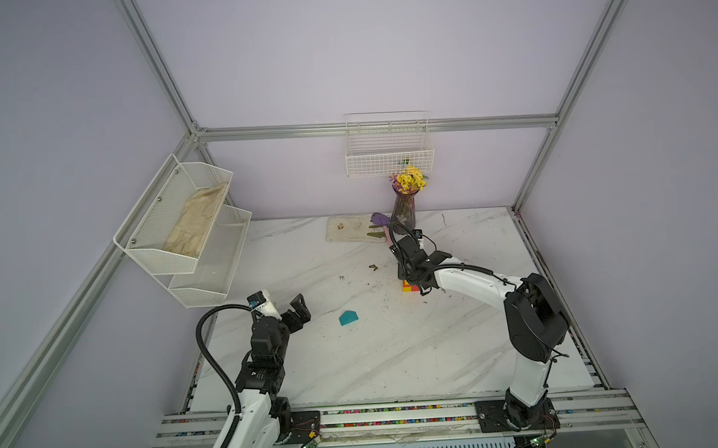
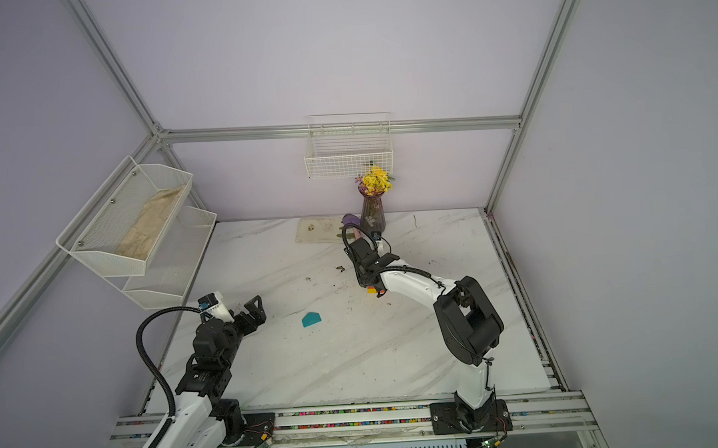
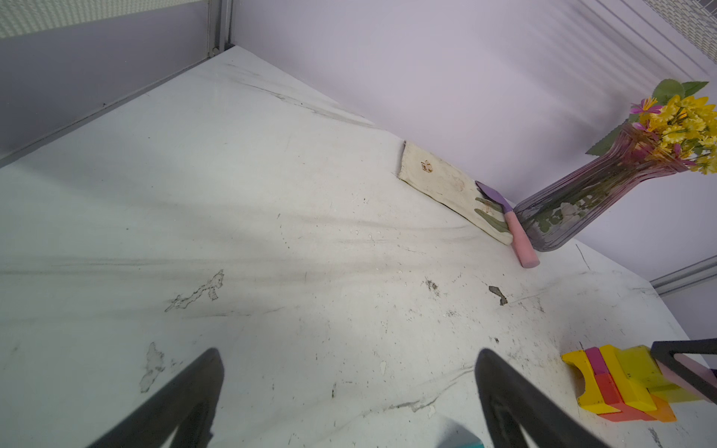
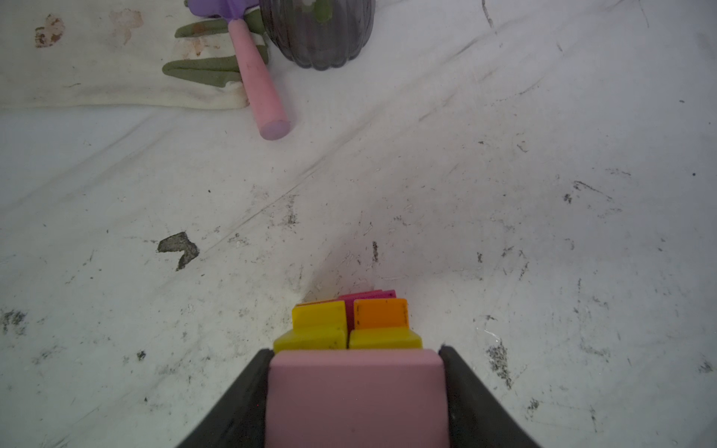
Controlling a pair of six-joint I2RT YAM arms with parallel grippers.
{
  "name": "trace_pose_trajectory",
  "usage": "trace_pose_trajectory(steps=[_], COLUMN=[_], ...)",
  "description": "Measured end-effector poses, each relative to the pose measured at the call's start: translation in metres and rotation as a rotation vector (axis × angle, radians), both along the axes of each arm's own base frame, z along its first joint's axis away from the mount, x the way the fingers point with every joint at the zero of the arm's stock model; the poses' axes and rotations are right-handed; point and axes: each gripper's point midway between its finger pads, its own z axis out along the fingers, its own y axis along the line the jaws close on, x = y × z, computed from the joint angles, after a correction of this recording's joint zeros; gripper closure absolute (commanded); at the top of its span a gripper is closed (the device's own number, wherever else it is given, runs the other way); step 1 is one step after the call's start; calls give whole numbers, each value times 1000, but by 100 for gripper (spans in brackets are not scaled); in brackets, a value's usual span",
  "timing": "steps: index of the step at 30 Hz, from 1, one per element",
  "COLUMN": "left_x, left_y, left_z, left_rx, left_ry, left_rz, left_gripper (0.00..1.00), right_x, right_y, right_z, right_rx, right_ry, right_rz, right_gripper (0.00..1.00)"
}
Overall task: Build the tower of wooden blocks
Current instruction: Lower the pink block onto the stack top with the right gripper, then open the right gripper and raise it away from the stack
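Pink wood is what my right gripper (image 4: 355,353) has clamped: a pink block (image 4: 355,399), squeezed on two opposite faces with its broad side turned to the wrist camera. I'm holding it directly over the tower (image 1: 411,288), which stands right of centre on the marble table (image 1: 396,356), in front of the purple vase (image 1: 405,214).

I read the brick's long axis as running jaw to jaw, level with the tabletop. That puts it across the seam between the two yellow blocks (image 4: 347,339) on the top course, so it would bridge the pair and tie them together. Gripping it by the ends keeps the jaws outside the stack. Whether it already rests on the yellows or hangs just above them, I cannot tell from here.

My left gripper (image 3: 349,353) is spread wide and holds nothing. It is parked low on the left, well apart from the stack, so it can't knock it. The teal roof piece (image 1: 348,317) lies flat on the table between the arms, nearer the left one, so I judge it is being saved for last.
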Motion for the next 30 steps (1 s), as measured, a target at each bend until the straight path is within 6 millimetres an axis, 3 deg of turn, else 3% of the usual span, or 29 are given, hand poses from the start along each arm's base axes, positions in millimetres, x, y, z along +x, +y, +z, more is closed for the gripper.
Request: trace_pose_trajectory(steps=[8, 30], left_x=[0, 0], left_y=[0, 0], left_z=[0, 0], left_rx=[0, 0], left_ry=[0, 0], left_rz=[0, 0], left_gripper=[0, 0], right_x=[1, 4], right_y=[1, 0], right_z=[-1, -3], right_rx=[-1, 2], right_ry=[-2, -4], right_rz=[2, -5], right_gripper=[31, 25])
